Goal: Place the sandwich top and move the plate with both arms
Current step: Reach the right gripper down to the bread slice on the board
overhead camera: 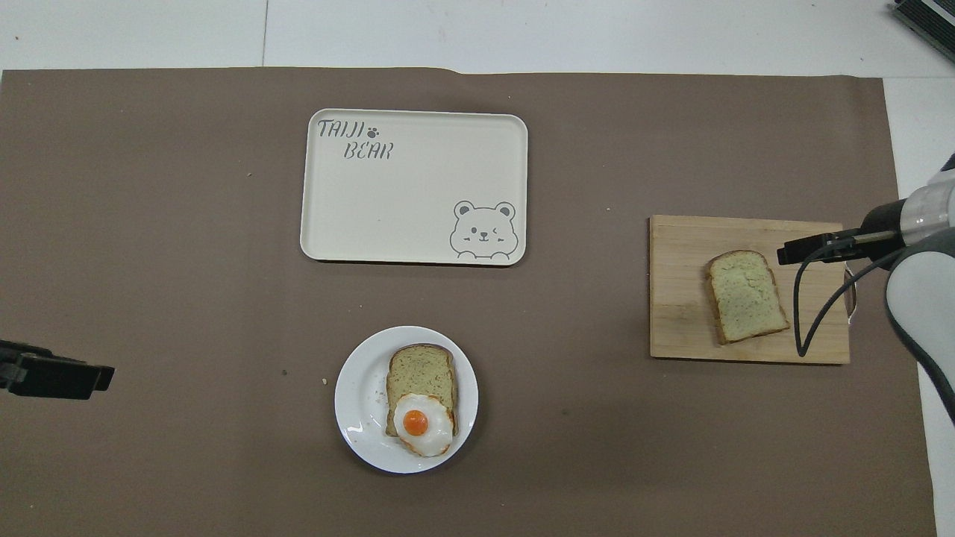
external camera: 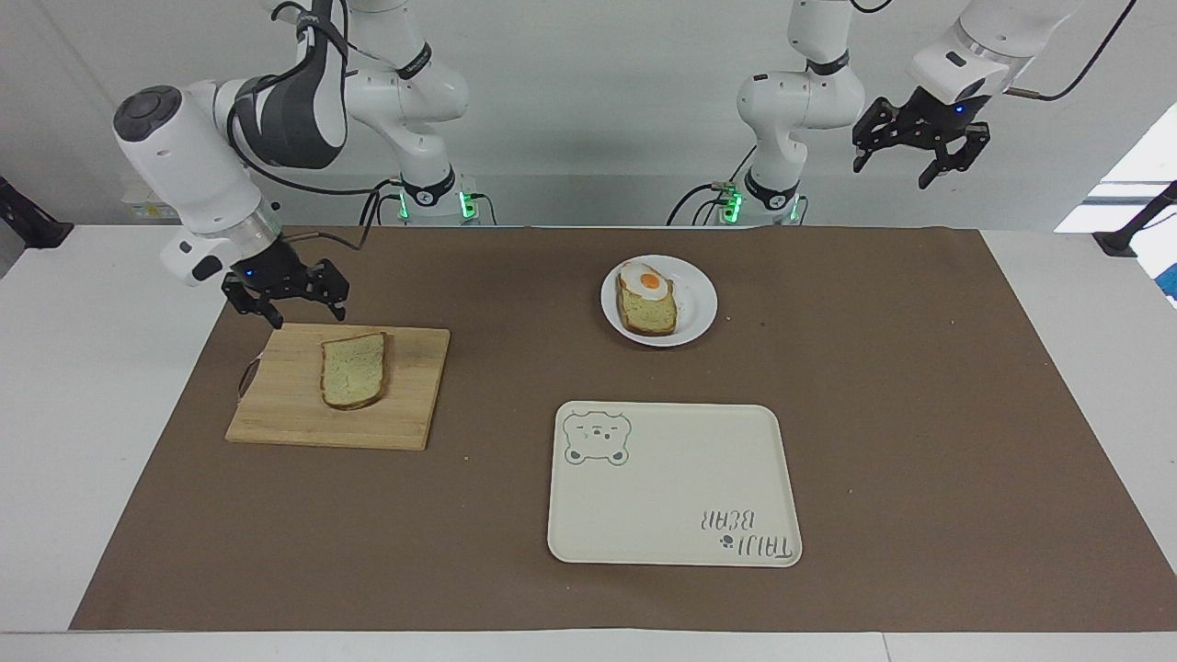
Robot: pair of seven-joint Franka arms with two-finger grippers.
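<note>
- Bench (external camera: 83,414): white top under a brown mat (external camera: 919,414); wide bare mat lies between the items and round the tray.
- Cutting board (external camera: 414,405): wood, at the right arm's end of the mat, carrying the sandwich top.
- Sandwich top (external camera: 352,370): pale speckled slice with brown crust, one end rounded, flat on the board, touched by nothing.
- Plate (external camera: 699,308): small, round, glossy white, nearer the robots than the tray; holds a bread slice with a fried egg (external camera: 650,282).
- Tray (external camera: 671,496): cream rectangle with a bear drawing, nothing on it.
- Right gripper (external camera: 296,311): jaws released, empty, raised over the board's outer end.
- Left gripper (external camera: 897,164): jaws released, empty, raised high over the left arm's end of the mat.
- Views: the facing view shows both grippers whole; the overhead view shows the right gripper and wrist reaching in over the board, but only a dark tip at the left edge.
</note>
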